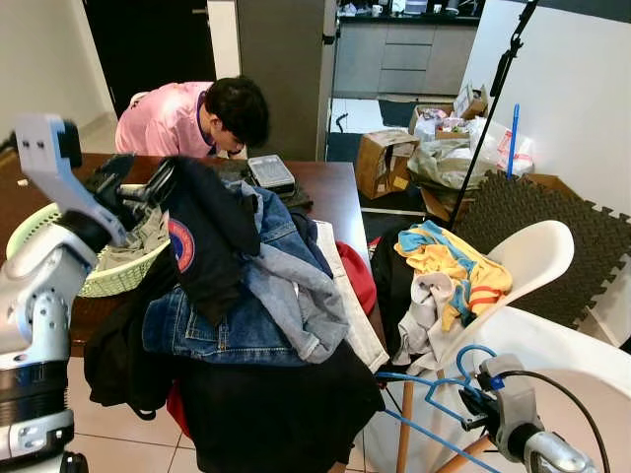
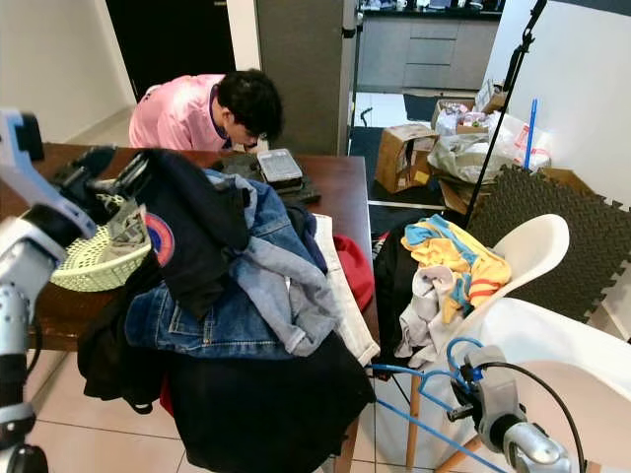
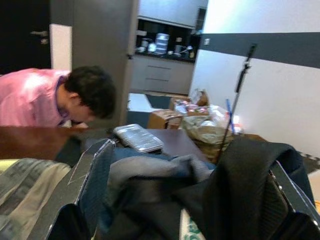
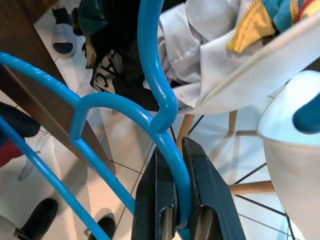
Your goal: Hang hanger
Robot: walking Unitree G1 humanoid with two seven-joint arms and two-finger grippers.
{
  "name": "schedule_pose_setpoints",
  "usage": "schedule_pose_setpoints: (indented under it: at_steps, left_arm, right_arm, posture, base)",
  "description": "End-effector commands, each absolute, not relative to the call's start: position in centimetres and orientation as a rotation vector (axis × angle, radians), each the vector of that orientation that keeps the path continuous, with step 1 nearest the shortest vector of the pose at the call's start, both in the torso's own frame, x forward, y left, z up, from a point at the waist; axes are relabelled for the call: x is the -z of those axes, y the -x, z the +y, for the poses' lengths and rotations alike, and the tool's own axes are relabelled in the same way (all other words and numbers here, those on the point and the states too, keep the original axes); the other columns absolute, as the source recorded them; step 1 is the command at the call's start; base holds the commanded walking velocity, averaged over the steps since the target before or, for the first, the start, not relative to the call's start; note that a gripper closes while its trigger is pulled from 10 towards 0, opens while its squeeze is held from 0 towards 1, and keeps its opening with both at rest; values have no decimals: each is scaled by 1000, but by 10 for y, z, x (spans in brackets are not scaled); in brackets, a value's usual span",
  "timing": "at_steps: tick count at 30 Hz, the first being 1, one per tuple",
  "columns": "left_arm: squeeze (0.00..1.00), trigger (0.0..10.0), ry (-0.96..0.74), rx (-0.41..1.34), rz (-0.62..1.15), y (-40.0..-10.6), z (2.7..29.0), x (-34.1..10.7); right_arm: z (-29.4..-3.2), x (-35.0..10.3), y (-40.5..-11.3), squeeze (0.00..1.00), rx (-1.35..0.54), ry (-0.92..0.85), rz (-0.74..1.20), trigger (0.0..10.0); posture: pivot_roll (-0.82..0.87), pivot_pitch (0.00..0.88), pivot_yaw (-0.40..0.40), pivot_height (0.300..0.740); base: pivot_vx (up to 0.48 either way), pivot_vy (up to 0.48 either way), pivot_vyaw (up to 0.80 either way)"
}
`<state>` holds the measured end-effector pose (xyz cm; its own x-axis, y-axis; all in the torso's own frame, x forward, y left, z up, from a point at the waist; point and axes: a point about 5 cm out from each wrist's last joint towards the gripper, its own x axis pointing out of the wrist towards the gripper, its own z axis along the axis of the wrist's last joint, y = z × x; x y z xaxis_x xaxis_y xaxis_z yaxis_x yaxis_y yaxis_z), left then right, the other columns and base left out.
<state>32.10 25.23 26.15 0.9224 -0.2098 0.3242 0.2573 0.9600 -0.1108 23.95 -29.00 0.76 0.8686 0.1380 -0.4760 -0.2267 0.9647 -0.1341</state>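
Right pincer pinches blue hanger; left pincer is open, dark garment draped over one finger.

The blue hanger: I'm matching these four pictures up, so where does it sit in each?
Left eye view: blue hanger bottom right, held by the right gripper.
Right eye view: bottom right, beside the white chair.
Left wrist view: not in it.
Right wrist view: centre, clamped between the fingers.
Shared landmark: the white chair.

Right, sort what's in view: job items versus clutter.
Job: blue hanger, clamped in the right tool; dark jacket, draped over one finger of the open left tool.

Clutter: green basket, denim jacket, white chair, cardboard box, person.
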Motion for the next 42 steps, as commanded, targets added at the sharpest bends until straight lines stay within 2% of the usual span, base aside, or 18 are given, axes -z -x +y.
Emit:
schedule_pose_setpoints:
  at_steps: [1, 6, 9, 11, 13, 15, 18, 22, 26, 29, 30, 31, 33, 35, 38, 41, 42]
  left_arm:
    - [0, 10000, 160, 224, -320, -321, 253, -259]
    - [0, 10000, 133, 156, -278, -324, 261, -253]
    - [0, 10000, 47, 46, -167, -329, 276, -237]
    - [0, 10000, 47, 46, -167, -329, 276, -237]
    - [0, 10000, 29, 10, -47, -331, 283, -225]
    - [0, 10000, 16, -2, -21, -331, 286, -225]
    - [0, 10000, -4, -1, -15, -332, 286, -228]
    - [0, 10000, -122, 11, -102, -337, 276, -253]
    - [0, 10000, -135, 30, -145, -341, 266, -261]
    - [0, 10000, -143, 77, -155, -343, 254, -261]
    - [0, 10000, -139, 150, -175, -346, 239, -263]
    - [0, 10000, -137, 166, -179, -346, 235, -264]
    - [0, 10000, -150, 394, -136, -341, 209, -257]
    - [0, 10000, -237, 635, -34, -326, 185, -240]
    - [0, 10000, -303, 728, 189, -315, 188, -215]
    - [0, 10000, -322, 743, 239, -312, 191, -210]
    - [0, 10000, -535, 767, 405, -299, 215, -198]
  right_arm:
    - [-293, -16, -248, 0, -146, 177, 438, 10000]
    - [-295, -15, -245, 0, -140, 185, 445, 10000]
    - [-297, -14, -242, 0, -135, 191, 452, 10000]
    - [-297, -14, -242, 0, -135, 191, 452, 10000]
    - [-298, -13, -240, 0, -133, 193, 454, 10000]
    - [-299, -13, -239, 0, -132, 193, 454, 10000]
    - [-299, -13, -239, 0, -131, 193, 454, 10000]
    - [-296, -12, -240, 0, -133, 192, 454, 10000]
    - [-292, -11, -242, 0, -139, 189, 453, 10000]
    - [-290, -11, -243, 0, -142, 187, 452, 10000]
    - [-289, -11, -244, 0, -144, 187, 450, 10000]
    - [-289, -11, -244, 0, -145, 187, 450, 10000]
    - [-289, -12, -245, 0, -143, 186, 449, 10000]
    - [-290, -11, -244, 0, -140, 187, 452, 10000]
    - [-291, -10, -242, 0, -136, 190, 460, 10000]
    - [-292, -10, -241, 0, -136, 190, 462, 10000]
    - [-292, -10, -240, 0, -138, 194, 466, 10000]
  posture:
    - [238, 0, -16, 740]
    - [233, 0, -14, 740]
    - [230, 0, -12, 740]
    - [230, 0, -12, 740]
    - [225, 0, -13, 740]
    - [224, 0, -11, 740]
    - [225, 0, -13, 740]
    - [226, 0, -12, 740]
    - [226, 0, -10, 740]
    - [225, 0, -7, 740]
    - [223, 0, -5, 740]
    - [223, 0, -5, 740]
    - [223, 0, -2, 740]
    - [223, 0, -2, 740]
    - [221, 0, 0, 740]
    - [221, 0, 0, 740]
    - [219, 0, -2, 740]
  base:
    - [0, 341, 0]
    - [0, 337, 0]
    - [0, 314, 0]
    - [0, 311, 0]
    - [0, 152, 0]
    - [0, 0, 0]
    - [0, 0, 0]
    - [0, 0, 0]
    - [0, 0, 0]
    - [0, -435, 0]
    - [0, -442, 0]
    - [0, -442, 0]
    - [244, -356, 0]
    - [0, 0, 0]
    - [0, 0, 0]
    - [0, 0, 0]
    - [0, 0, 0]
